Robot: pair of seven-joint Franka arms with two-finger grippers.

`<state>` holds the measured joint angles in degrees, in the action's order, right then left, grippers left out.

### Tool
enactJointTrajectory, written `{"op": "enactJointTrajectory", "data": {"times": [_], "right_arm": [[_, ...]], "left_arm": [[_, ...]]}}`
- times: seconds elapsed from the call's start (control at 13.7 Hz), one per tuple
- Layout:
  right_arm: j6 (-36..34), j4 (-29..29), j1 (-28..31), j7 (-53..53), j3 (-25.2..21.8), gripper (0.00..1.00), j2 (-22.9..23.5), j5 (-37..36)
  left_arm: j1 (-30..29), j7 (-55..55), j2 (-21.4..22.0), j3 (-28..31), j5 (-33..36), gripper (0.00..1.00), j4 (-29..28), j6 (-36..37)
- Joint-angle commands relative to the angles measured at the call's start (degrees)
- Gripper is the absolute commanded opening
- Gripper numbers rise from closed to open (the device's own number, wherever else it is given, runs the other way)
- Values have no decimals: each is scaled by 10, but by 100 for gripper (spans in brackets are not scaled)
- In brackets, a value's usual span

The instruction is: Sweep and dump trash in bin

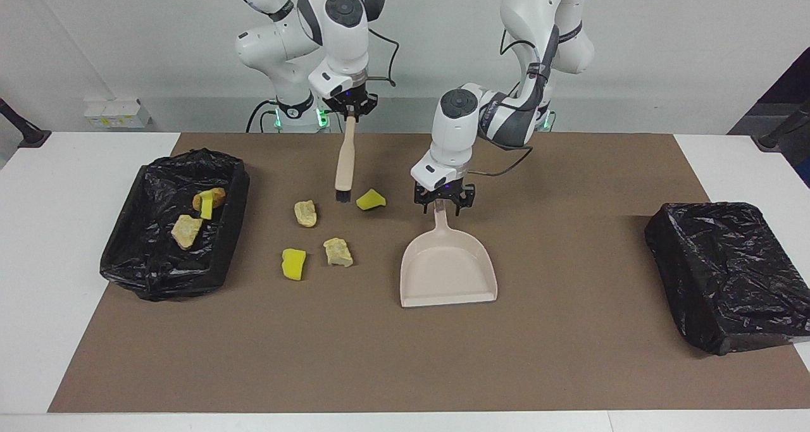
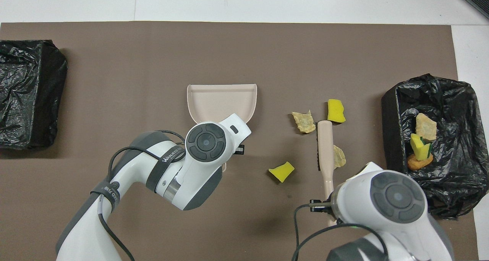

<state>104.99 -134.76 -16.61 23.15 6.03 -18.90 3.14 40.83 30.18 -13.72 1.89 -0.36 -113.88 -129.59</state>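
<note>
Beige dustpan (image 1: 448, 269) handle hidden overhead, visible facing

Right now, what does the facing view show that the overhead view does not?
Only the facing view shows the left gripper down at the dustpan handle's end and the right gripper shut on the brush, which hangs bristles down, with the arms' bases and the wall.

Only the overhead view shows the brush over one pale lump.

Both show four loose trash pieces on the brown mat, three pieces in the lined bin and a covered black bin at the left arm's end.
</note>
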Motion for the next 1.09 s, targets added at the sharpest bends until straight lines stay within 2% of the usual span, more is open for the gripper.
{"op": "enactJointTrajectory", "data": {"times": [0.0, 0.22, 0.51, 0.73, 0.95, 1.02], "right_arm": [[15, 41, 79, -81, 6, 0, 48, -24], [37, 66, 135, -166, 6, 0, 91, -87], [47, 124, 141, -242, 8, 0, 184, -225], [77, 114, 180, -284, 8, 0, 203, -234], [93, 100, 168, -249, 11, 0, 221, -224], [87, 100, 153, -237, 13, 0, 223, -211]], "left_arm": [[2, -32, 12, 9, 3, 0, -19, -5], [-16, -132, 18, 14, 4, 0, -13, 18], [-57, -286, 46, 16, 11, 0, -5, 70], [-88, -416, 60, 16, 17, 0, 2, 80], [-105, -574, 72, 17, 78, 0, 1, 106], [-105, -588, 74, 16, 100, 0, 1, 114]]}}
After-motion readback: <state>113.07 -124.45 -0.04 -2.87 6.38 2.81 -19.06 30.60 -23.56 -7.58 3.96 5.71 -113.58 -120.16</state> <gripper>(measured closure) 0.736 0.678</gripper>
